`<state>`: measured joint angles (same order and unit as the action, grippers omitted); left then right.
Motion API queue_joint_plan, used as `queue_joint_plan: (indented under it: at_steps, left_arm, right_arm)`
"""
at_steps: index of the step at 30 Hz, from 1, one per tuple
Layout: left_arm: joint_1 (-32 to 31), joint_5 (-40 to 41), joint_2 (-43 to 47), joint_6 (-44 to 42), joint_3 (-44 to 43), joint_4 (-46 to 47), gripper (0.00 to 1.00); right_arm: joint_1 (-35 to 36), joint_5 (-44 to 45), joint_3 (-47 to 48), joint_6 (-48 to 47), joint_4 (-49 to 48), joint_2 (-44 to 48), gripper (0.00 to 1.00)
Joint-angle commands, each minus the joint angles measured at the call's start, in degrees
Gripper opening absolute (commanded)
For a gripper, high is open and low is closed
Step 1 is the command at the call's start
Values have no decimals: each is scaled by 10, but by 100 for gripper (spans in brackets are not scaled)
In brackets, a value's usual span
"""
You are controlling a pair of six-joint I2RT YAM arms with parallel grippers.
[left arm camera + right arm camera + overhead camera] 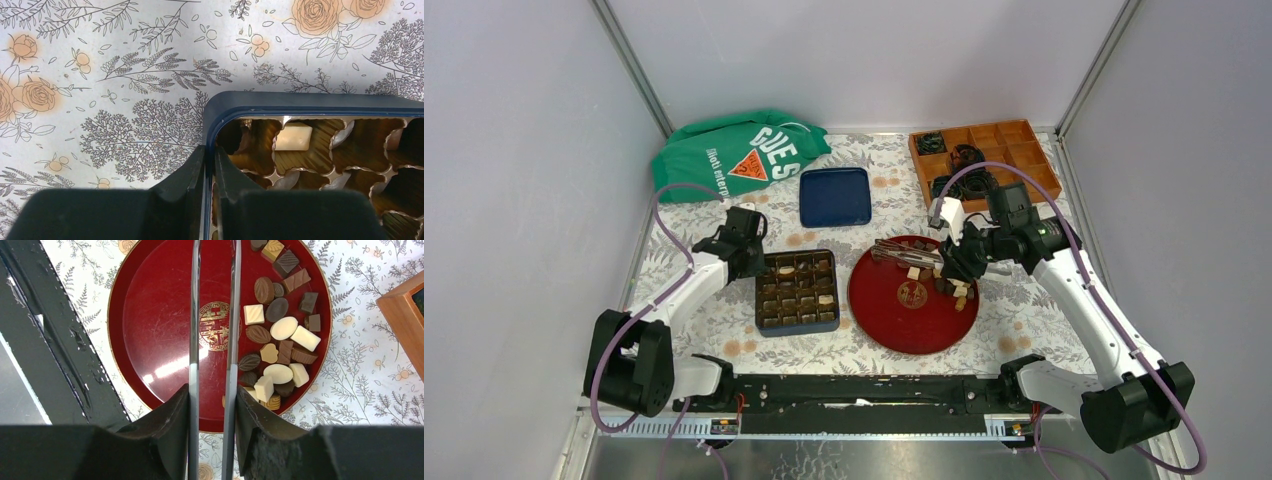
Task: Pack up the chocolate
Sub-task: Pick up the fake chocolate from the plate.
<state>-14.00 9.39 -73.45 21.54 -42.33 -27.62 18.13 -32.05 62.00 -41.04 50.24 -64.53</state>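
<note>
Chocolate (284, 328) first: bite-sized pieces in dark brown, mid brown and cream-white, square, oval and leaf-ribbed, crowded along the right side of the red plate (160, 315), just right of its gold emblem (215, 332). More sits in the dark-blue box (310, 101) to the plate's left, and the left wrist view picks out one cream block (293, 136) in a gold-lined cell near the corner. Over on the left, the arm reaches forward with a bent elbow, and the left gripper (210, 150) is pinched on the box's rim at that far-left corner, one finger outside the wall and one inside. On the right, the arm comes up from its base and bends left over the plate's far-right edge. The right gripper (212, 390) is clamped on a pair of metal tongs (194, 315), whose two blades run out across the plate with a gap between them; their tips are over the plate's far-left part. Across the back of the floral surface (125, 75): a green bag (739, 155), a blue tray (834, 196), then a wooden organiser (1014, 150) with black cables (964, 160) in some compartments.
</note>
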Motion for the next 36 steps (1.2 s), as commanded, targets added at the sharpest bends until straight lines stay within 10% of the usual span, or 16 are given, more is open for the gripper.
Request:
queue_joint_plan:
  at_steps: [1, 10, 22, 36]
  left_arm:
    - [7, -1, 8, 6, -24, 5, 19]
    - [11, -5, 33, 2, -27, 5, 37]
    - [12, -46, 188, -73, -13, 42, 98]
    - [13, -91, 313, -93, 31, 95, 99]
  right_arm:
    - [-5, 11, 0, 3, -21, 6, 40]
    - [-11, 46, -7, -1, -12, 1, 40]
    - [-46, 113, -16, -44, 30, -18, 40]
    - [-66, 146, -9, -68, 61, -51, 41]
